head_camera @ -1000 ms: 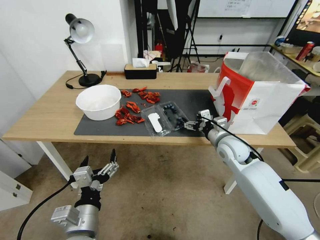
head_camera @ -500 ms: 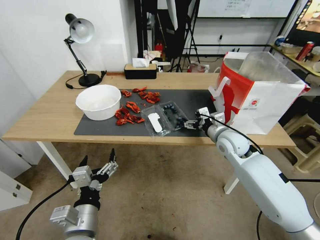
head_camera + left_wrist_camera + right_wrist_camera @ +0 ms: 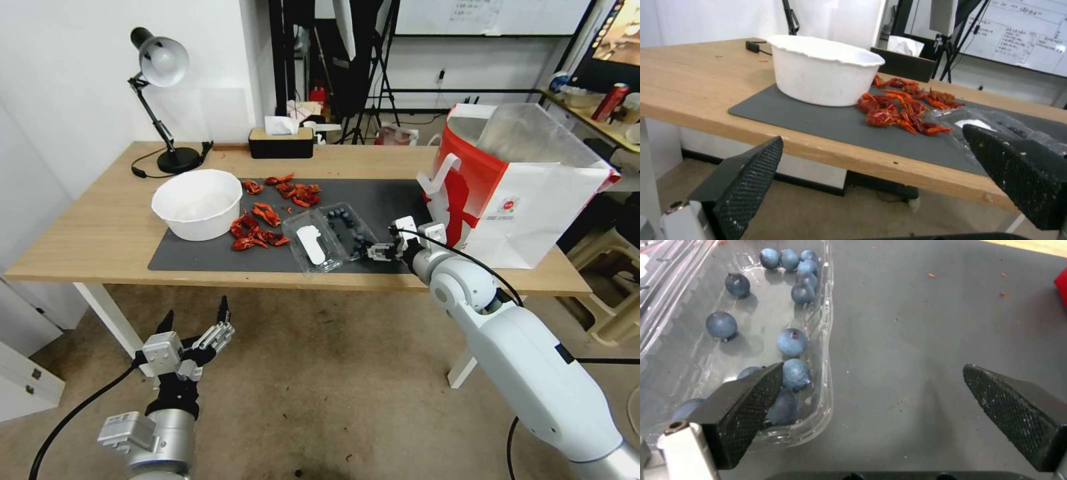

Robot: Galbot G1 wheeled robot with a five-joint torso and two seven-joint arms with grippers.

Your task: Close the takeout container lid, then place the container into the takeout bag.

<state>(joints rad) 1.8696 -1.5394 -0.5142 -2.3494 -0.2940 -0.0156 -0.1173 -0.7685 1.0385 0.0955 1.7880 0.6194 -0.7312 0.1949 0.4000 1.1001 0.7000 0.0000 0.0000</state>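
the right gripper (image 3: 373, 252) sits low over the grey mat (image 3: 213, 257), fingers spread apart and holding nothing, one finger (image 3: 751, 396) over the near rim of the takeout container (image 3: 347, 230), the other over bare mat. the container lies open on the mat, blueberries (image 3: 792, 341) loose in its tray, the lid (image 3: 310, 245) flat beside it with its white label up. the takeout bag (image 3: 527, 193) stands upright just right of the gripper. red crayfish pieces (image 3: 263, 223) and a white bowl (image 3: 197, 203) lie further left. the left gripper (image 3: 193, 327) hangs open in front of the table edge.
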